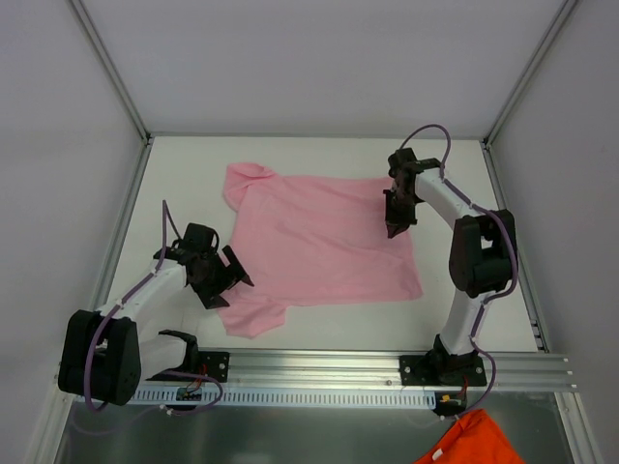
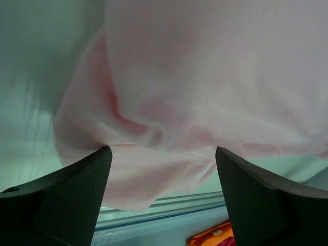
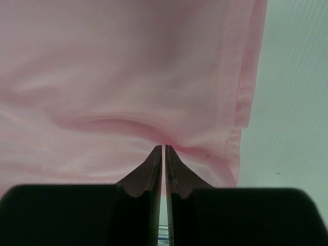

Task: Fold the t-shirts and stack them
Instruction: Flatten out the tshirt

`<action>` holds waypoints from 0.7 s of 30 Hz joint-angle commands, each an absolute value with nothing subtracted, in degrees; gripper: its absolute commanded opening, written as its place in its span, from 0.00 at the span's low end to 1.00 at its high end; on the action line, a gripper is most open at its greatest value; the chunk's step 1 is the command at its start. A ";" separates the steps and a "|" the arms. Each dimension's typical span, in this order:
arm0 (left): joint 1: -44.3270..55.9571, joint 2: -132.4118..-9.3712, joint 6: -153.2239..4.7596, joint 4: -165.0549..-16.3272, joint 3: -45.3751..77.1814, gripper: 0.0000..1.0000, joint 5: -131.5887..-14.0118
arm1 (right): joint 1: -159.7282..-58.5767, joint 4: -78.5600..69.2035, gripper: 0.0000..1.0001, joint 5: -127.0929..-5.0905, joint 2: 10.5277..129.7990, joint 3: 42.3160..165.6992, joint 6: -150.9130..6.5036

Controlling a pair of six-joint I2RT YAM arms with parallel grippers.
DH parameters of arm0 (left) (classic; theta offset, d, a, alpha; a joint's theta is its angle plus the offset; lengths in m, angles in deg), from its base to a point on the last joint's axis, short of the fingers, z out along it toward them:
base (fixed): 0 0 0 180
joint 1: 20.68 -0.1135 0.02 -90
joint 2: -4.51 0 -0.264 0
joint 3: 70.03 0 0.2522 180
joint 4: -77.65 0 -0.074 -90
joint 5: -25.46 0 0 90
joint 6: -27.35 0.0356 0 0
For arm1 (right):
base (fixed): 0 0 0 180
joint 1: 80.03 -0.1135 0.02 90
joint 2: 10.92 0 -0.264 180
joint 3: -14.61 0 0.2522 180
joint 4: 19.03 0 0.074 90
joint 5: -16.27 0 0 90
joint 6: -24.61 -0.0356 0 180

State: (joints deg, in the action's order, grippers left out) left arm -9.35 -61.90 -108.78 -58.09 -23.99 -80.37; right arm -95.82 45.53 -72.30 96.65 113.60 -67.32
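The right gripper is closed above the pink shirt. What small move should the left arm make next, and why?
Probably lower the left gripper onto the near sleeve of the pink t-shirt and close it. Its jaws stand wide open just before the bunched sleeve, while the right gripper is shut above fabric near the hem.

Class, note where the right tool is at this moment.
In the top view, the right tool is on the right side of the table, shut above the t-shirt at its right edge, nearer the far corner.
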 commanded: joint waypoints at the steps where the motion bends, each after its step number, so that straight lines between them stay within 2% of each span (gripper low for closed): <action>1: -8.73 -61.06 -111.77 -50.47 -21.99 0.84 -74.13 | -94.62 46.93 0.09 -71.36 98.41 116.17 -66.53; 7: -8.73 -60.08 -112.93 -45.96 -20.23 0.85 -68.41 | -93.74 47.20 0.09 -71.01 99.21 117.23 -65.83; 17: -8.82 -62.63 -112.05 -46.93 -18.13 0.86 -66.74 | -93.03 48.08 0.09 -70.48 99.12 118.02 -65.83; 21: -8.82 -64.83 -112.04 -49.02 -18.29 0.86 -69.45 | -92.94 48.86 0.09 -70.48 99.12 117.93 -65.83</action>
State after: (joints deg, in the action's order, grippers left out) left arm -9.35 -63.65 -111.86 -48.67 -19.16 -68.79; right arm -93.30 46.56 -71.25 99.41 115.70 -66.41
